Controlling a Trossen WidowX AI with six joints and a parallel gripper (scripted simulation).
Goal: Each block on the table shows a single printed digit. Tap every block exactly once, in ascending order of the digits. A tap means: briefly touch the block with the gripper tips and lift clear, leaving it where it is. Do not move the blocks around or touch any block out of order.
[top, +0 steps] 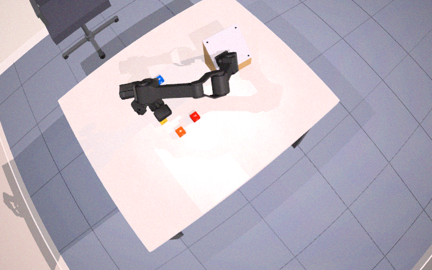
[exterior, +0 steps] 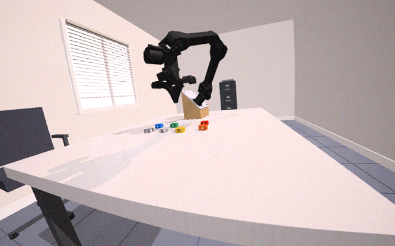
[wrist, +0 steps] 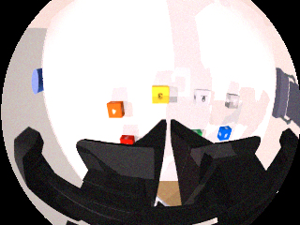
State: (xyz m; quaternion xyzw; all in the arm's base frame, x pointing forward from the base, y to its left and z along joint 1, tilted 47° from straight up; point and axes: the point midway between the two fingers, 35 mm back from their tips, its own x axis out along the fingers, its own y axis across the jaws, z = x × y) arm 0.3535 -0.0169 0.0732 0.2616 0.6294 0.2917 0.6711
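Wrist view: shows a yellow cube-shaped block [top: 163,121] [exterior: 179,129] [wrist: 160,94] printed 3, lying on the pale table [top: 223,143] [exterior: 250,173] [wrist: 122,56]. To one side, reveals an orange block [top: 180,131] [exterior: 202,127] [wrist: 115,109] and a red block [top: 194,116] [exterior: 204,122] [wrist: 127,140]; to the other, a white block [exterior: 163,130] [wrist: 202,97], a grey block [exterior: 148,130] [wrist: 232,100], a green block [exterior: 173,125] [wrist: 197,133], partly hidden, and a blue block [top: 160,79] [exterior: 159,125] [wrist: 224,133]. In exterior view, hangs above them with the black parallel-jaw gripper [top: 152,108] [exterior: 175,102] [wrist: 168,123], pointed downward, touching no block. Jaws practically closed, with only a sliver between tips, gripping nothing. Behind the blocks, displays a wedge-shaped, white-topped wooden box [top: 226,41] [exterior: 194,111] [wrist: 169,193] near the foot of the black arm [top: 178,90] [exterior: 192,38].
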